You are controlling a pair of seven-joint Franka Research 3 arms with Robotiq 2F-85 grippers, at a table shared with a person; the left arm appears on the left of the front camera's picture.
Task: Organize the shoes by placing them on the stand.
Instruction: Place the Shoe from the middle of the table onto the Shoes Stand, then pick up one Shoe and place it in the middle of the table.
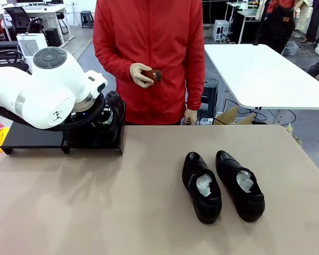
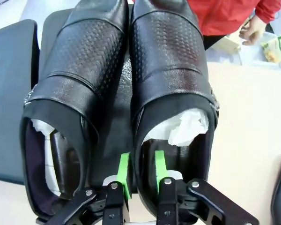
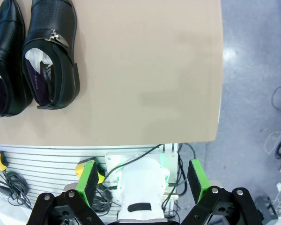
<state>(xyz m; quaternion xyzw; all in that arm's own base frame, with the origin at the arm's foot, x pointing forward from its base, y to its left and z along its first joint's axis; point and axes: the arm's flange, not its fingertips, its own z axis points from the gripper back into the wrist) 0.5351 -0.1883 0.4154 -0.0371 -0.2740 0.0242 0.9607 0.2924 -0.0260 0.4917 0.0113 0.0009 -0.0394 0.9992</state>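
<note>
Two black glossy shoes [image 2: 79, 61] [image 2: 171, 56] rest side by side on the black stand [image 2: 11, 93], white paper stuffing showing in both. My left gripper [image 2: 141, 171] sits at the heel of the right-hand one, its green pads a little apart on either side of the shoe's inner wall. In the front view the left arm covers most of that pair, with one toe [image 1: 114, 103] showing over the stand [image 1: 32, 137]. Two more shoes [image 1: 201, 187] [image 1: 240, 185] lie on the table at centre right, also seen as a pair [image 3: 7, 56] [image 3: 49, 51] from the right wrist. My right gripper [image 3: 143, 180] hangs wide open off the table's near edge.
A person in a red top stands at the far side holding a small brown brush [image 1: 151, 75]. The tan tabletop [image 1: 95, 202] is bare in front of the stand. Below the right gripper are the robot's base and cables [image 3: 140, 187]. A white table [image 1: 260, 74] stands behind.
</note>
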